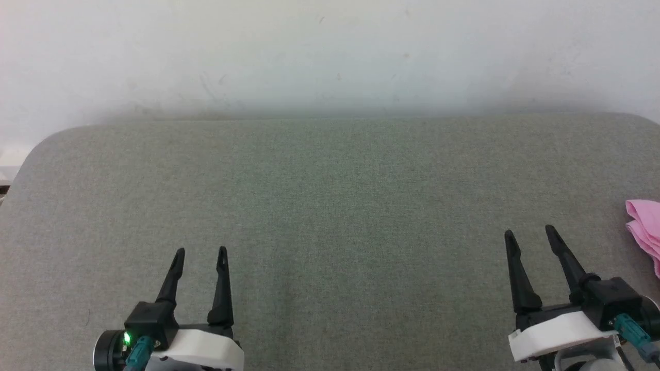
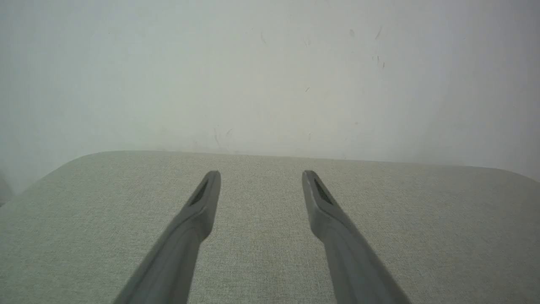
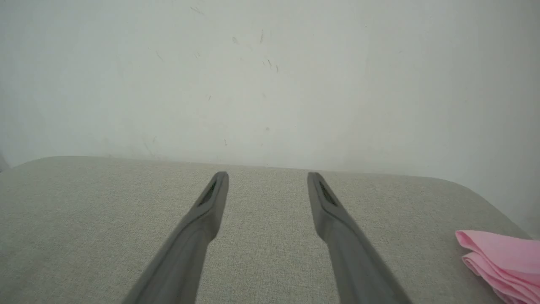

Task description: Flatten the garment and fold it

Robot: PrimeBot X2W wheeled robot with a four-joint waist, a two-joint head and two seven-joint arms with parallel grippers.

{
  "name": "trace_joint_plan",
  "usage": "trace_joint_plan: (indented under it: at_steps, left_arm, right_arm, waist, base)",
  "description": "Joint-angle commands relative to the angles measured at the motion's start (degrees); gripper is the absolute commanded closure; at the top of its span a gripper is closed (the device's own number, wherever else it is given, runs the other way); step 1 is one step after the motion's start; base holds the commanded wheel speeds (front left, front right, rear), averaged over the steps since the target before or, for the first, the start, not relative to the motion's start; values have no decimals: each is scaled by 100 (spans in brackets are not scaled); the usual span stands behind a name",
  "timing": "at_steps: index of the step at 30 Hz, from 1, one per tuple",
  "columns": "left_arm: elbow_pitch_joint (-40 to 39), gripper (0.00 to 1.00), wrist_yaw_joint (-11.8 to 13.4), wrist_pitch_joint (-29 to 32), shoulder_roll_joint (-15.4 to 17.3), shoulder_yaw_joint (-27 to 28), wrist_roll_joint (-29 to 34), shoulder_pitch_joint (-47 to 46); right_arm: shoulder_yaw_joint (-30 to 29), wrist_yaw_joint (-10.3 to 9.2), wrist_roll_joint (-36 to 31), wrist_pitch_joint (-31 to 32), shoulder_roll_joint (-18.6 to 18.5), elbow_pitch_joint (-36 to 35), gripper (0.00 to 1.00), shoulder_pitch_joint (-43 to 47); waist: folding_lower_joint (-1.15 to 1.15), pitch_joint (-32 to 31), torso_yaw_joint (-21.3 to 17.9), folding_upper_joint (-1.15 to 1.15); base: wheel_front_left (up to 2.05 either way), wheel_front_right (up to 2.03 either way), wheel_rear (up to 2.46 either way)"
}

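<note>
The garment (image 1: 645, 229) is light pink thin fabric lying in folded layers at the far right edge of the grey surface, cut off by the head view's border. In the right wrist view the garment (image 3: 502, 261) sits at the lower right, apart from the fingers. My right gripper (image 1: 531, 233) stands open just left of it with nothing between its fingers, also seen as my right gripper (image 3: 268, 175). My left gripper (image 1: 201, 251) is open and empty at the lower left, far from the fabric, and my left gripper (image 2: 260, 174) hovers over bare cloth surface.
A grey fabric-covered table (image 1: 330, 206) with rounded far corners spreads before me. A scuffed white wall (image 1: 330, 51) rises right behind its far edge. The table's left rounded corner (image 1: 46, 144) drops off to a gap.
</note>
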Motion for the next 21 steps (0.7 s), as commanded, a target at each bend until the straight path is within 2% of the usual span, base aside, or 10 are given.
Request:
trace_joint_plan:
  at_steps: [1, 14, 15, 21]
  left_arm:
    - [37, 0, 57, -27, -3, 14, -60, 81]
    - [-40, 0, 139, -27, -3, -47, -188, 84]
    - [-18, 100, 111, 1, -1, -37, -180, 14]
    - [-22, 100, 106, 42, 0, -28, -161, 6]
  right_arm:
    - [2, -11, 71, -30, 21, 19, 0, -5]
    - [-1, -11, 153, -57, 22, -3, 0, -58]
    - [-4, 0, 131, -12, 1, 17, 100, -10]
    - [-3, 0, 118, 34, -4, 10, 100, -14]
  waist:
    - [0, -1, 1, 0]
    - [0, 39, 10, 0]
    - [0, 39, 10, 0]
    - [0, 35, 6, 0]
  base:
    - [0, 0, 0]
    - [0, 0, 0]
    - [0, 0, 0]
    - [0, 0, 0]
